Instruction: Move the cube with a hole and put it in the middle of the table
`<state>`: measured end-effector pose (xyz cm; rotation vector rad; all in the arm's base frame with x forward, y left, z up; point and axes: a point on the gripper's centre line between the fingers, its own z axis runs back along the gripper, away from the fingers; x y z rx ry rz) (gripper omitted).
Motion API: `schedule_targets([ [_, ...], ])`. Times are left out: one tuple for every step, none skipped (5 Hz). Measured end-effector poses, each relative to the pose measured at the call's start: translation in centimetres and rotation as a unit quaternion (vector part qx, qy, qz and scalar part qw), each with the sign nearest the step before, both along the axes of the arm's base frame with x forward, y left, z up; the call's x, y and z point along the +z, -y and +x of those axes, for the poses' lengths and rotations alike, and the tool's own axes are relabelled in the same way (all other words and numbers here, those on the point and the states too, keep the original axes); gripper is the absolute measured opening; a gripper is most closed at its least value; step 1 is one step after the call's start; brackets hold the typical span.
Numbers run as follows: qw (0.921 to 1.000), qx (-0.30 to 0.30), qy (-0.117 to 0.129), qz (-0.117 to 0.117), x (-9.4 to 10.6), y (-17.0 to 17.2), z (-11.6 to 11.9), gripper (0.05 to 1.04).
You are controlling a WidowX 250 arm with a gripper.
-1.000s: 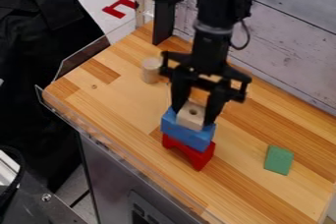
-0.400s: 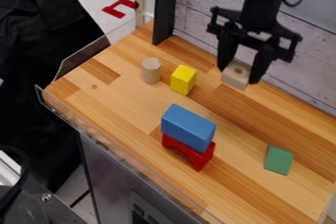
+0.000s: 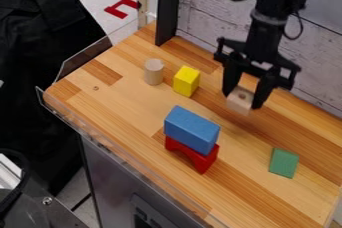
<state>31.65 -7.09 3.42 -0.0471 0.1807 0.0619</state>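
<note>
My gripper [image 3: 244, 99] hangs over the right-centre part of the wooden table [image 3: 133, 107], shut on the light wooden cube with a hole [image 3: 239, 101]. The cube sits between the two fingers, its hole facing up toward the camera. Whether its underside touches the tabletop, I cannot tell. It is to the right of the yellow block and up and right of the blue block.
A blue block [image 3: 192, 129] rests on a red arch [image 3: 192, 156] near the front edge. A yellow block [image 3: 186, 81] and a wooden cylinder [image 3: 153, 72] stand further back. The green block [image 3: 284, 162] lies at the right. A wall borders the back.
The gripper has carried the cube off the blue block, up and to the right. Since the middle frame, both have come down the view. The other blocks have stayed put.
</note>
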Motion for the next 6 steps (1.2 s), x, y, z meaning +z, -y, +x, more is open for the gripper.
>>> schedule_targets([
  [0.9999, -0.006, -0.007, -0.002, -1.3, 0.1, 0.0, 0.572],
  [0.9997, -0.010, -0.024, -0.005, -2.9, 0.3, -0.1, 0.572],
  [0.9994, -0.016, -0.029, -0.010, -3.9, 0.4, 0.0, 0.572],
  [0.9994, -0.021, -0.024, -0.016, -4.1, 0.7, 0.5, 0.572],
  [0.9994, -0.016, -0.024, -0.021, -4.2, 0.8, 0.5, 0.621],
  [0.9994, -0.003, -0.033, -0.006, -4.1, 0.4, 0.3, 0.907],
])
